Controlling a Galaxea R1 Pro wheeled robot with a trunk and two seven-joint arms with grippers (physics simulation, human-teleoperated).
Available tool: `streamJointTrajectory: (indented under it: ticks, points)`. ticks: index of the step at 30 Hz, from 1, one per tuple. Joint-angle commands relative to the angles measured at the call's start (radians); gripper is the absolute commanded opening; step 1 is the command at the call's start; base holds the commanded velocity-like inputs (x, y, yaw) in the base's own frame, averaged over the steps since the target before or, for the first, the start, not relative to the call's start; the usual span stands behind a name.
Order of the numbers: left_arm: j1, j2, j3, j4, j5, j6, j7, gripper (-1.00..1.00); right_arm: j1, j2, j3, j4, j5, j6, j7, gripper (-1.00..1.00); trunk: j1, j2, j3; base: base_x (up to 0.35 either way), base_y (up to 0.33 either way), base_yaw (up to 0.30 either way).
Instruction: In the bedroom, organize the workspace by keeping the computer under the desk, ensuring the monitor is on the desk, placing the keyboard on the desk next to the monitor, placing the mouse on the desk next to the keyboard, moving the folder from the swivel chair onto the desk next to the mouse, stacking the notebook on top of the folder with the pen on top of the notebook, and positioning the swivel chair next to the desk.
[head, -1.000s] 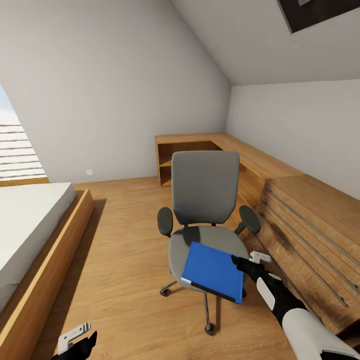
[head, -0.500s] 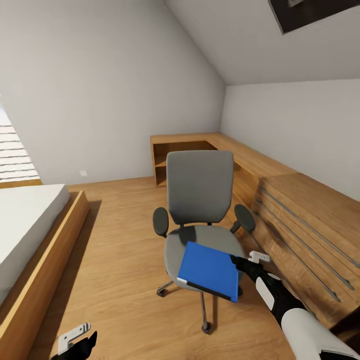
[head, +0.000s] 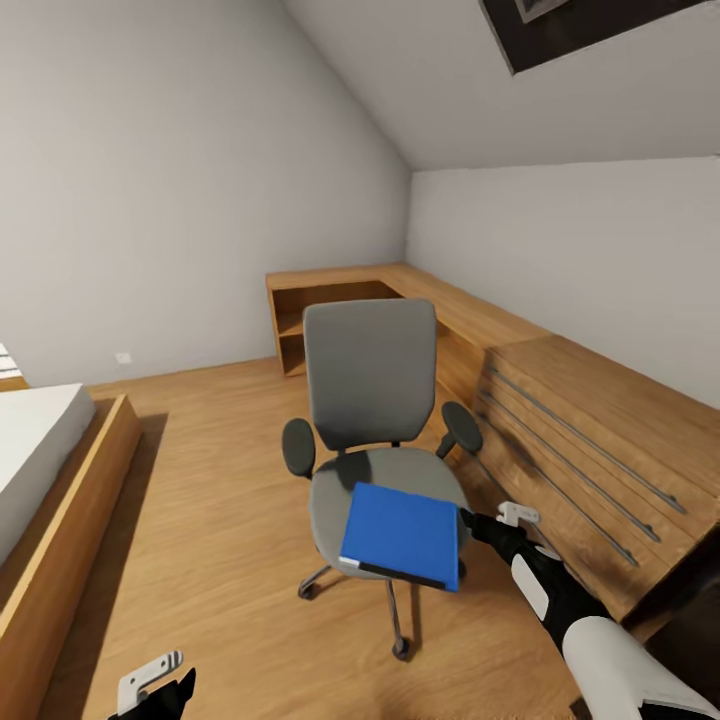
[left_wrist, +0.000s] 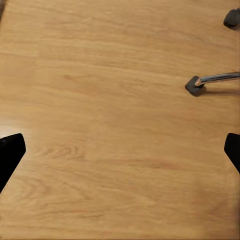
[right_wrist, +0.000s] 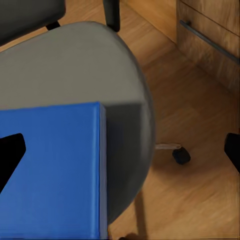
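Note:
The grey swivel chair stands in the middle of the wooden floor, its back towards the far wall. The bright blue folder lies flat on the front of the seat and overhangs its front edge. My right gripper hovers at the folder's right edge, open. In the right wrist view the right gripper has its fingers spread wide, one over the folder and one over the floor beside the seat. My left gripper hangs low at the left, open above bare floor.
A light wooden drawer unit with long metal handles runs along the right wall and joins a low wooden shelf in the corner. A bed in a wooden frame lies at the left. Chair casters sit near the left gripper.
The whole view has swung right, so the chair, bed and shelf have slid left in the picture. The folder's right edge now lies just left of the right gripper. Both grippers remain open.

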Motion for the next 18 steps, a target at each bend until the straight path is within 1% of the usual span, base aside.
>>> streamJointTrajectory:
  ticks: [1, 12, 18]
  points:
    - [-0.001, -0.001, 0.005, 0.0, 0.008, 0.007, -0.007, 1.0, -0.001, 0.001, -0.005, -0.001, -0.008, 0.005, 0.006, 1.0, 0.0, 0.0, -0.001, 0.0, 0.259, -0.242]
    - [-0.001, -0.001, 0.004, 0.002, 0.008, 0.007, -0.008, 1.0, -0.001, -0.001, -0.008, -0.001, -0.008, 0.004, 0.006, 1.0, 0.0, 0.0, -0.001, 0.0, 0.309, -0.253]
    - [-0.001, -0.001, 0.004, 0.002, 0.008, 0.007, -0.009, 1.0, -0.001, -0.001, -0.019, -0.009, -0.008, 0.004, 0.006, 1.0, 0.0, 0.0, -0.001, 0.0, 0.325, -0.257]
